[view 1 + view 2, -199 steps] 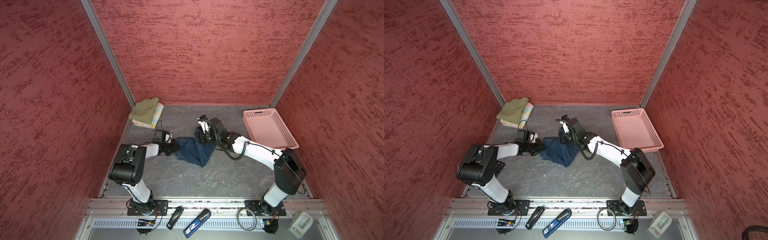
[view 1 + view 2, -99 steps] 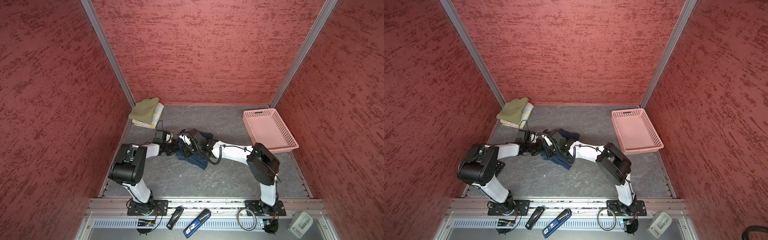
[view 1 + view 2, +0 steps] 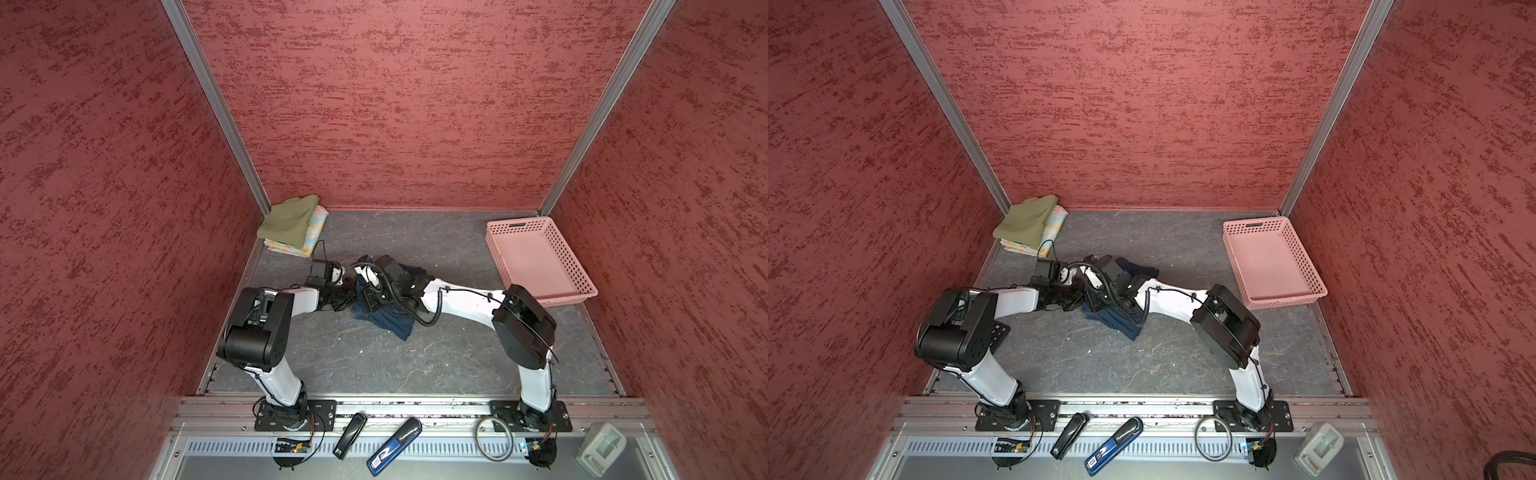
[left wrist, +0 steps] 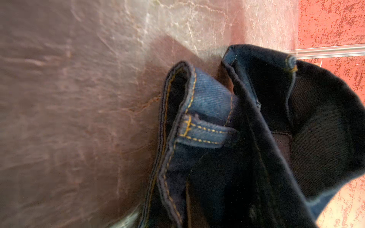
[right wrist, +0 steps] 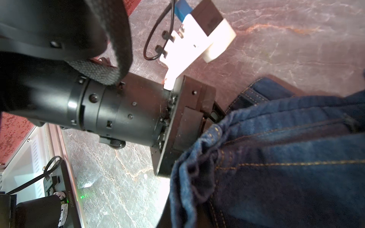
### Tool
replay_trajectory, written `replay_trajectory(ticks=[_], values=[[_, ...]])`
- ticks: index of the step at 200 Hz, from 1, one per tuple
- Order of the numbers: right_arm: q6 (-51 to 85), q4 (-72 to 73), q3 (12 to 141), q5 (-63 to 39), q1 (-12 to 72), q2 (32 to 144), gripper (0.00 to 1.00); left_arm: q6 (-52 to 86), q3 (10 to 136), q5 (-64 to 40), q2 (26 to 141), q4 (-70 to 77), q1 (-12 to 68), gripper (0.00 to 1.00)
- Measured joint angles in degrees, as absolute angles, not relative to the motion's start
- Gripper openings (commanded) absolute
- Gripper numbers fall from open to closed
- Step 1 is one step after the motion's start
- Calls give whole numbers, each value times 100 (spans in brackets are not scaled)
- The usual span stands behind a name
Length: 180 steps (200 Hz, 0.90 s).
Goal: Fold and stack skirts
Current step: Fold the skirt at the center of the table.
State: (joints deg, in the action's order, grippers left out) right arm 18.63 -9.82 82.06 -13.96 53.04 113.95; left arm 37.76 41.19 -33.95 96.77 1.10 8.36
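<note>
The dark-blue denim skirt [image 3: 390, 322] [image 3: 1121, 322] lies bunched mid-table. My left gripper [image 3: 352, 291] [image 3: 1080, 297] is shut on its left edge. Right beside it, my right gripper [image 3: 370, 300] [image 3: 1095, 302] is shut on a doubled-over layer of the same cloth. The left wrist view is filled by the skirt's waistband and belt loop [image 4: 205, 132], which hide the jaws. In the right wrist view, gathered denim [image 5: 286, 158] covers the jaws, and the left arm's wrist [image 5: 118, 114] is close by. The olive-green skirt [image 3: 289, 220] [image 3: 1025, 222] sits folded on the floral skirt [image 3: 316, 230] [image 3: 1055, 222] in the back left corner.
A pink perforated basket [image 3: 552, 297] [image 3: 1285, 300] stands at the right wall. Red walls close in the table on three sides. On the front rail lie a black tool [image 3: 351, 430], a blue tool [image 3: 395, 446], a cable ring [image 3: 494, 438] and a white device [image 3: 600, 446].
My right gripper has swept from the skirt's right side across to the left, drawing denim over until it sits next to the left gripper. The left arm has stayed put.
</note>
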Motion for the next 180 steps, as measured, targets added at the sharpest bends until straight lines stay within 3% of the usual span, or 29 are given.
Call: replay_trajectory(ticks=[21, 39, 63, 128, 180], values=[[1865, -989, 8230, -1459, 5299, 11454, 31, 3789, 4119, -3389, 9677, 89, 821, 19], [1907, -972, 8235, -1584, 5284, 11441, 55, 3778, 4123, -3382, 9666, 25, 788, 35], [1879, -978, 8239, -1754, 5183, 11236, 71, 3747, 4136, -3369, 9550, -130, 720, 40], [2685, -987, 8254, -1535, 3859, 9835, 74, 3638, 4169, -3308, 9345, -443, 567, 40], [3240, -2169, 8949, -847, 3667, 11039, 74, 3568, 4169, -3297, 9330, -449, 580, 32]])
